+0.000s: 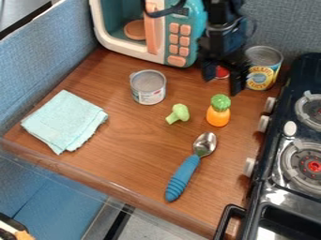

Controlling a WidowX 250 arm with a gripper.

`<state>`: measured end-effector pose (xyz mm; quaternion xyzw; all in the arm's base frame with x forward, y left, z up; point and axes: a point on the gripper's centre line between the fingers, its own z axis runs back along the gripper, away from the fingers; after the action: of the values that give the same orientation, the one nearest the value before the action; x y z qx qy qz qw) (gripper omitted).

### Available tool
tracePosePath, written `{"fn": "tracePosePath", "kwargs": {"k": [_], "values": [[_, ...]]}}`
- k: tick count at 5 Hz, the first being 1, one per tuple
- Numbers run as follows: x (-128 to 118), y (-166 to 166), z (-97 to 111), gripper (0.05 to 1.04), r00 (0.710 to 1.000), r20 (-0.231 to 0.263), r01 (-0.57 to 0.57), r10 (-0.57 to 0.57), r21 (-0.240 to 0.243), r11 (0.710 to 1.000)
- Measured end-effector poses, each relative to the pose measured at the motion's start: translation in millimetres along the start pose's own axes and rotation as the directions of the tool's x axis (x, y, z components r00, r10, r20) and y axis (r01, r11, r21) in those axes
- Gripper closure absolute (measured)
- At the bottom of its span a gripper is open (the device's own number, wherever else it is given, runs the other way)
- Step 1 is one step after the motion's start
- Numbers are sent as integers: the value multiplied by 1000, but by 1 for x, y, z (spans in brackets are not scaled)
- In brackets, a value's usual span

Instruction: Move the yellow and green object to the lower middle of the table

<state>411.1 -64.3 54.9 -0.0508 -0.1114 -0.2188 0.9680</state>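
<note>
Okay, camera view: see the tool (223, 85) hanging over the upper right of the tabletop (138, 164), released, with jaws spread apart and part of a red thing (222, 72) showing between them. Find the yellow and green object (217, 116) below, toward the tabletop's right side, between the green toy broccoli (180, 112) and the stove (271, 187), near the spoon's (203, 144) bowl. Note long axis running nearly up-down in view, green end pointing up toward the tool, yellow-orange end down. Can't tell if standing or lying.
</note>
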Motion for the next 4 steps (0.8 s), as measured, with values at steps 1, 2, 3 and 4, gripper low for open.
{"fn": "tracePosePath", "kwargs": {"k": [1,2,3,4], "values": [[5,-10,-20,85,998,-44,35,-35,-15,999],[2,-15,-40,85,992,-110,57,-60,-25,998],[-2,-12,-41,85,989,-134,62,-64,-13,998],[-9,-9,-42,85,985,-162,67,-66,-5,998]]}}
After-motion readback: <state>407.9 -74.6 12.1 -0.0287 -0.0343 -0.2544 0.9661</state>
